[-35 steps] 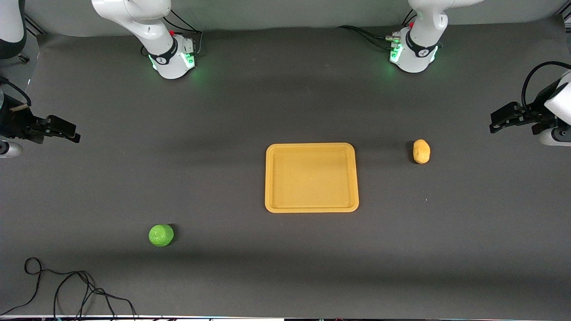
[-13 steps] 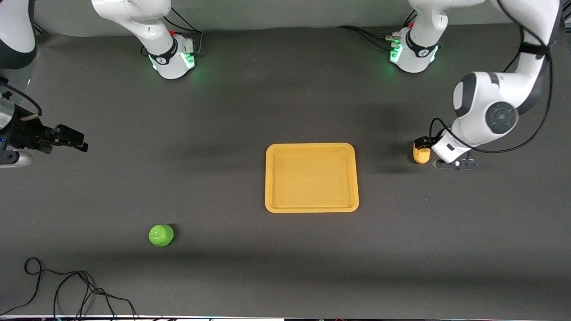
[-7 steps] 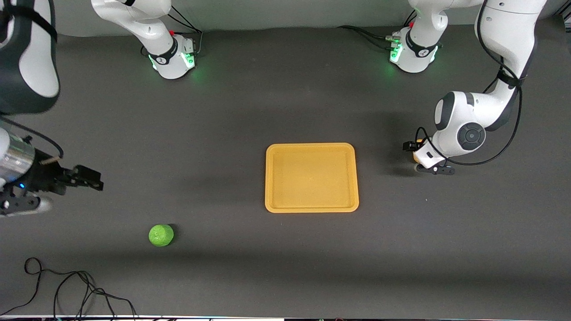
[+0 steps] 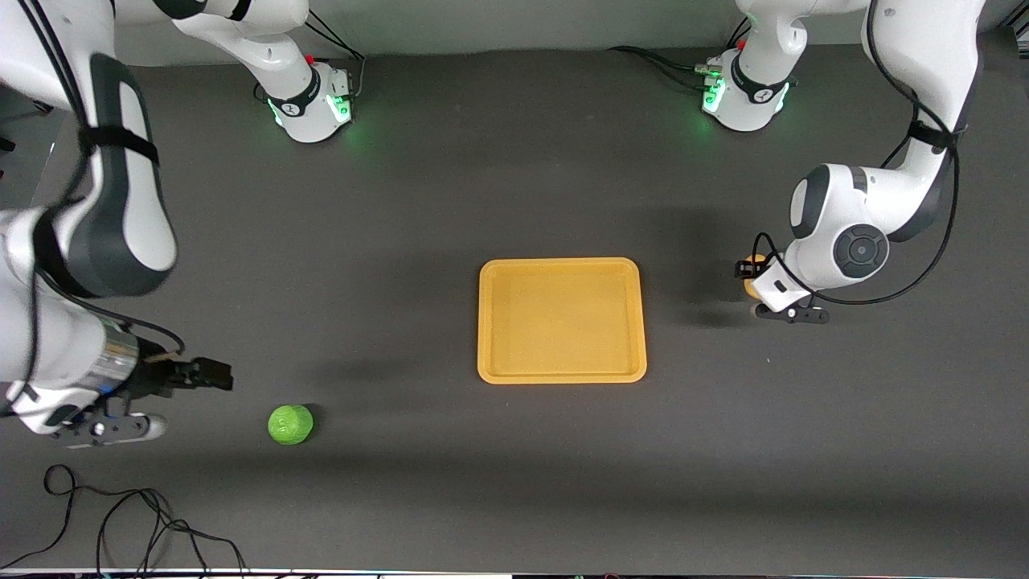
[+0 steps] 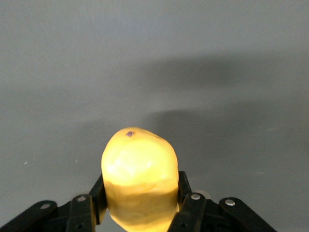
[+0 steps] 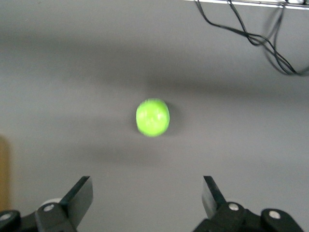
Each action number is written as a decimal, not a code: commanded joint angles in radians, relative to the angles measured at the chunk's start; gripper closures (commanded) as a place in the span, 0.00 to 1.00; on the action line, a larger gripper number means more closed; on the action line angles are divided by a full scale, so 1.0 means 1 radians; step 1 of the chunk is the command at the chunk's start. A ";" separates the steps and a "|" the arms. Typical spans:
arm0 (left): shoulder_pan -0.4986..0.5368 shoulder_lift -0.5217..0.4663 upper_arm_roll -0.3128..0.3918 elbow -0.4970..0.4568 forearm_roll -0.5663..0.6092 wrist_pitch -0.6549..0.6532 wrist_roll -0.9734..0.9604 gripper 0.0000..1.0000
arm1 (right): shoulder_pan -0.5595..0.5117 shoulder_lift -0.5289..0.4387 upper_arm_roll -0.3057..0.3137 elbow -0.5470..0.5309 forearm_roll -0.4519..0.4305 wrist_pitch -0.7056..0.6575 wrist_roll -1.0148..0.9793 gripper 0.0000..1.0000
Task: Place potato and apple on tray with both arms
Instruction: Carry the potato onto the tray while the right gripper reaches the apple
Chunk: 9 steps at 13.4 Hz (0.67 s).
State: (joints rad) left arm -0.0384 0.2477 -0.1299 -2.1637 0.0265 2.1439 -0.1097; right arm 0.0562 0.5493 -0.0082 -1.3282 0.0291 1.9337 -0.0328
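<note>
Left wrist view, potato [image 5: 139, 181] upright between fingers [image 5: 190, 212]

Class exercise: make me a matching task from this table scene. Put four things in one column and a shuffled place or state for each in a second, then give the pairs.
1. potato
2. apple
3. tray
4. right gripper

A. open, apart from the green fruit
B. mid-table, nothing on it
C. between the left gripper's fingers
D. on the table, nearest the front camera

Pairs: 1-C, 2-D, 3-B, 4-A

Left end effector [image 4: 754, 277] clamped low, right end effector [image 4: 211, 375] spread wide.
</note>
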 commanded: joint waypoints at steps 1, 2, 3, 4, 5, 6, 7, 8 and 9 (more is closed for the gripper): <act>-0.136 0.040 -0.004 0.166 -0.064 -0.091 -0.198 0.83 | 0.007 0.035 0.002 -0.132 0.025 0.213 0.016 0.00; -0.179 0.076 -0.004 0.211 -0.104 -0.079 -0.247 0.83 | 0.005 0.056 0.002 -0.166 0.034 0.281 0.016 0.00; -0.217 0.114 -0.004 0.257 -0.129 -0.073 -0.295 0.83 | 0.005 0.079 0.002 -0.184 0.047 0.330 0.016 0.00; -0.260 0.172 -0.002 0.325 -0.137 -0.073 -0.373 0.83 | 0.008 0.110 0.002 -0.186 0.064 0.364 0.016 0.00; -0.302 0.226 -0.002 0.381 -0.132 -0.070 -0.449 0.83 | 0.007 0.129 0.002 -0.184 0.066 0.395 0.016 0.00; -0.339 0.273 -0.002 0.415 -0.123 -0.067 -0.505 0.82 | 0.007 0.164 0.002 -0.184 0.066 0.440 0.016 0.00; -0.359 0.298 -0.002 0.423 -0.123 -0.050 -0.522 0.82 | 0.013 0.188 0.002 -0.184 0.066 0.483 0.016 0.00; -0.363 0.314 -0.001 0.420 -0.122 -0.014 -0.530 0.81 | 0.017 0.210 0.002 -0.183 0.064 0.511 0.016 0.00; -0.368 0.332 -0.001 0.420 -0.120 0.011 -0.551 0.78 | 0.017 0.233 0.002 -0.183 0.064 0.543 0.014 0.00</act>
State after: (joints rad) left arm -0.3914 0.5329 -0.1472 -1.7855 -0.0954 2.1356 -0.6175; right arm 0.0630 0.7438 -0.0042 -1.5183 0.0716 2.4189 -0.0318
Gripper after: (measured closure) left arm 0.405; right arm 0.000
